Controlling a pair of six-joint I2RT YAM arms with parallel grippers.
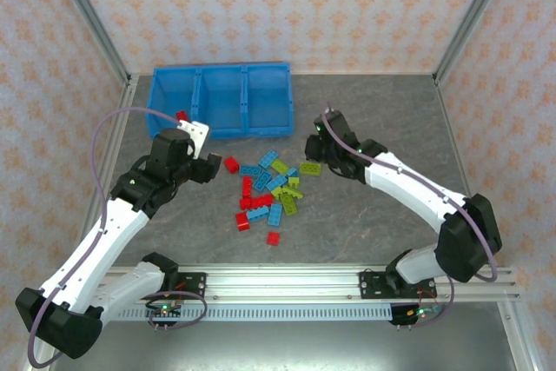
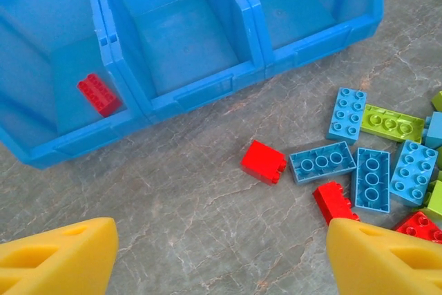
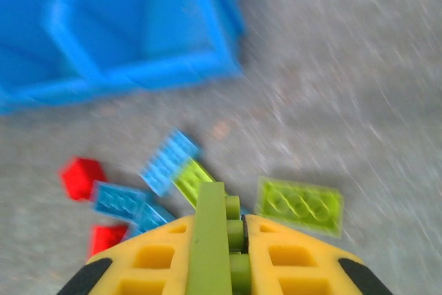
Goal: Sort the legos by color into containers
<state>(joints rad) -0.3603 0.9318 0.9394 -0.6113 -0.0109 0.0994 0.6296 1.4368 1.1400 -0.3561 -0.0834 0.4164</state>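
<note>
Currently your right gripper (image 3: 219,220) is clamped on a lime brick (image 3: 207,257) held edge-on, your left gripper (image 2: 221,250) hangs wide open and empty beside the loose legos (image 1: 269,193), and beyond, the blue tray (image 1: 261,130) has one red brick (image 2: 99,94) in its left compartment.

The left arm (image 1: 104,232) and the right arm (image 1: 415,190) are both white, with round black joints (image 1: 469,236) and black bases (image 1: 162,265). A thin purple-grey cable (image 1: 94,149) runs along each one. The left gripper (image 2: 221,233) has fat yellow fingers (image 2: 59,253) with slanted holes in them, and the right gripper (image 3: 221,222) has yellow fingers (image 3: 155,260) too, with square holes and black edges.
</note>
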